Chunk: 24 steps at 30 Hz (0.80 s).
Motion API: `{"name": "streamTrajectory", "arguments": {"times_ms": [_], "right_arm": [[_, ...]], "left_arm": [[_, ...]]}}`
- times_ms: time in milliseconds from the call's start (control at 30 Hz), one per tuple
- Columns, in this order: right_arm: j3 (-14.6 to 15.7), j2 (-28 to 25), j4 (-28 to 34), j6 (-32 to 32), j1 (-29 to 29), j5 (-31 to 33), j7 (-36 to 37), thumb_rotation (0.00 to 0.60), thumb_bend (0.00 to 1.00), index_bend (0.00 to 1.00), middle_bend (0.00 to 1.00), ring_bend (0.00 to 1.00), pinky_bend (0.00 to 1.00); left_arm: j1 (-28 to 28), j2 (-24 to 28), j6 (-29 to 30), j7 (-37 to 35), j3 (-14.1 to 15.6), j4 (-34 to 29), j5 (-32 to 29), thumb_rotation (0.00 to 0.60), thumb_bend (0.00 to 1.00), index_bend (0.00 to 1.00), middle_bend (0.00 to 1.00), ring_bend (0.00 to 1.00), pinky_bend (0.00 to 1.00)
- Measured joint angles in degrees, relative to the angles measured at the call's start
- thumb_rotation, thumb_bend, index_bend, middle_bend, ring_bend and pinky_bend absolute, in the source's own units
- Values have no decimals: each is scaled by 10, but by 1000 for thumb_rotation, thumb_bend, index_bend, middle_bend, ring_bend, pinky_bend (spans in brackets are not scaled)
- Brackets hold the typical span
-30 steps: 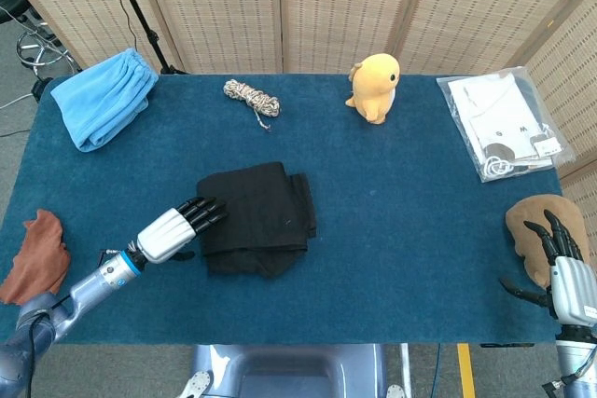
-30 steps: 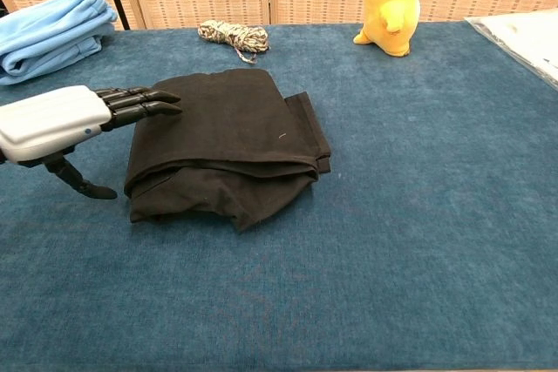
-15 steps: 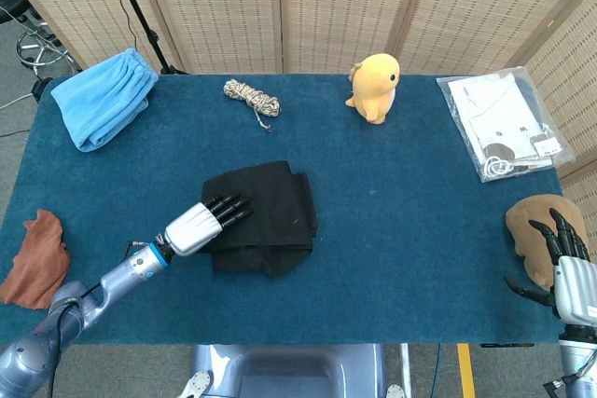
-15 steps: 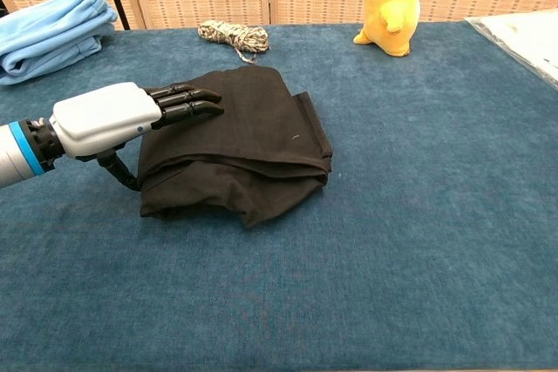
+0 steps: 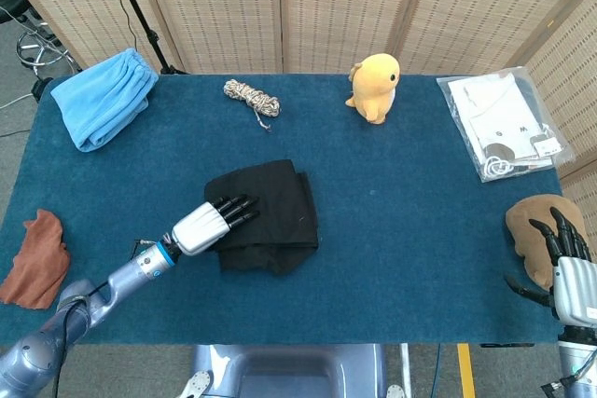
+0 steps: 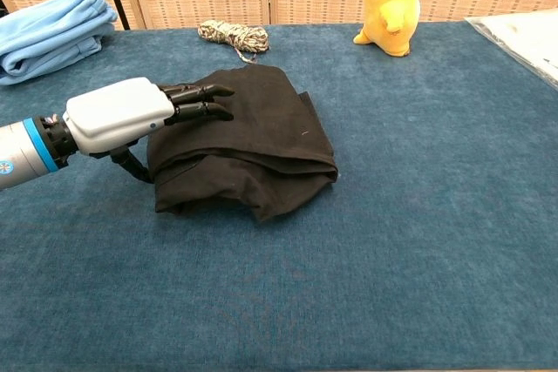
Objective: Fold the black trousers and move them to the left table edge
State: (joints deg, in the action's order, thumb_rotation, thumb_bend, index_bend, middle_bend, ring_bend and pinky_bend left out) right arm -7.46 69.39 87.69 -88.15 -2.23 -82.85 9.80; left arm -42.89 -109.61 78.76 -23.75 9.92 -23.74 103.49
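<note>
The left robot hand (image 6: 131, 117) lay with fingers extended over the left end of the folded black trousers (image 6: 253, 150), thumb seemingly beneath, the table (image 5: 420, 258)'s left edge well apart behind it.

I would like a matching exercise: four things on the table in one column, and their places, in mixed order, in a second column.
Things:
1. black trousers
2. blue cloth
3. yellow plush toy
4. plastic bag

Places:
A. far left corner
B. far right part of the table
C. under the fingers of the left hand
D. far edge, right of the rope coil

Pairs: 1-C, 2-A, 3-D, 4-B
</note>
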Motion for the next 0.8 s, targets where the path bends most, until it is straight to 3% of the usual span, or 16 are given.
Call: {"name": "streamTrajectory", "arguments": {"times_ms": [167,367,567,800], "right_arm": [[0,-2,2,1,0,0,3,600,0,166,21,0,101],[1,-3,3,2,0,0,6,600,0,166,21,0,101],[1,-4,4,2,0,0,8,600,0,166,21,0,101],[2,-4,5,5,0,0,9,600,0,166,21,0,101]], "left_arm": [[-4,-10,10,13,-4,14,0,600,689,447,350,383,520],[-8,-15,-1,15,-2,18,-1,600,725,605,504,474,623],[-12,-21,-2,33,-12,22,-10,600,833,691,578,535,686],[-26,-29,-8,50,-35,28,-30,600,830,716,608,566,715]]}}
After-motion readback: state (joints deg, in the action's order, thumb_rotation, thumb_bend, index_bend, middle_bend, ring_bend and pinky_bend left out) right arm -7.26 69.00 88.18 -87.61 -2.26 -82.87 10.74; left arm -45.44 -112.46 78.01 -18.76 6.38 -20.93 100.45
